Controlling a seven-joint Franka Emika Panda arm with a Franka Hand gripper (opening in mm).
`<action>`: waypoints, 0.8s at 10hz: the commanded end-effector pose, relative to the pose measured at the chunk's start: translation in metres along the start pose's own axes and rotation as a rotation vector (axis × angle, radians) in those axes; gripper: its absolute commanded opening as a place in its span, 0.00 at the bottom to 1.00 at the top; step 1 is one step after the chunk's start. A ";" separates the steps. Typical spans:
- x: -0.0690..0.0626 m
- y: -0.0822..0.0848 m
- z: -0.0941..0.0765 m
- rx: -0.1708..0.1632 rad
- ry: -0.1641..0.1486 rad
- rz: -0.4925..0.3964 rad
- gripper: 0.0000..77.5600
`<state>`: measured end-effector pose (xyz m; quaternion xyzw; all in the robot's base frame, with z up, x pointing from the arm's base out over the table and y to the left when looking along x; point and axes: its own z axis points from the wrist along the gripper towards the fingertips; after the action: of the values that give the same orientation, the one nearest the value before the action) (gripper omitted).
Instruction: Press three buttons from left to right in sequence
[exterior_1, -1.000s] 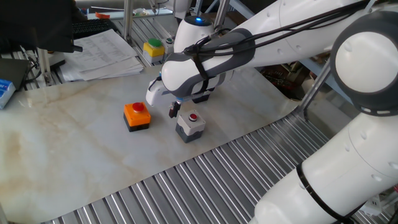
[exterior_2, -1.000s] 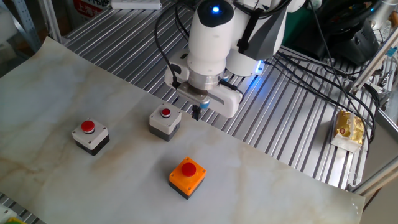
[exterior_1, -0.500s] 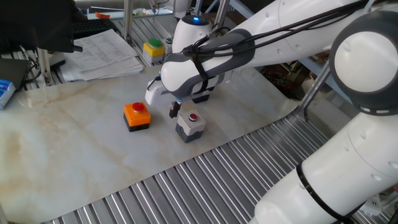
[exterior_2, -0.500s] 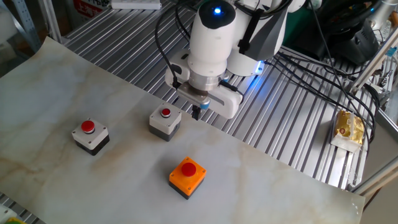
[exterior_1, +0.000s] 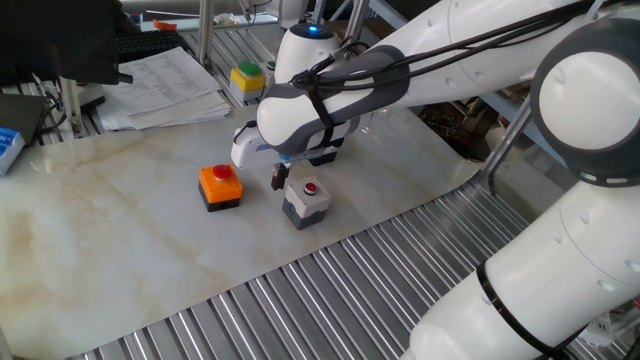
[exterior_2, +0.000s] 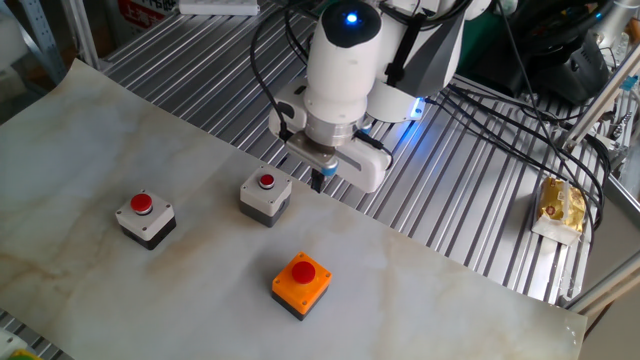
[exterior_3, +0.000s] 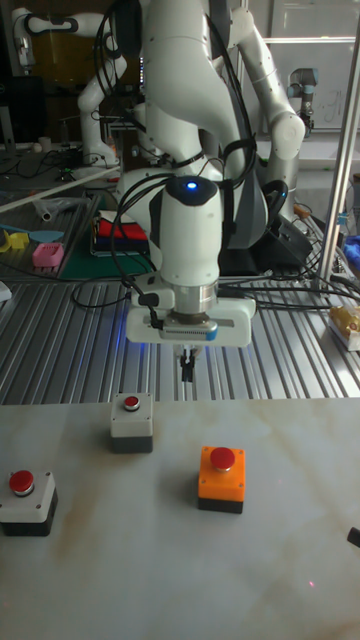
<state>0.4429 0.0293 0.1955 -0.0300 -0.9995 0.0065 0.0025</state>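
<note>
In one fixed view, the white robot arm's gripper (exterior_1: 279, 180) hung low over the pale marble-look table top (exterior_1: 120, 240). Its dark fingertips were between the orange button box with a red button on a black base (exterior_1: 220, 186) and the grey button box with a small red button (exterior_1: 306, 201), nearer the grey one. A yellow box with a green button (exterior_1: 247, 79) stood far back, near a stack of printed papers (exterior_1: 165, 85).

In the other fixed view, the gripper (exterior_2: 318, 182) was at the table's back edge, just beside the grey box (exterior_2: 266, 195). The white-topped button box on a black base (exterior_2: 145, 218) sat toward the left edge, and the orange box (exterior_2: 301, 284) sat nearer the front edge.

In the tall fixed view, the gripper (exterior_3: 186, 372) pointed down above the back edge, with the grey box (exterior_3: 132, 421) to one side and the orange box (exterior_3: 221, 476) in front. The white-topped box (exterior_3: 27, 501) sat at the left edge. The fingertips looked pressed together, touching nothing
</note>
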 end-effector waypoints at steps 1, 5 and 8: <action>-0.001 0.002 0.001 -0.037 0.000 0.011 0.02; -0.002 0.008 0.003 -0.039 -0.008 0.007 0.02; 0.000 0.020 0.001 -0.033 -0.003 0.020 0.02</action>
<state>0.4429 0.0469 0.1923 -0.0381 -0.9992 -0.0104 0.0004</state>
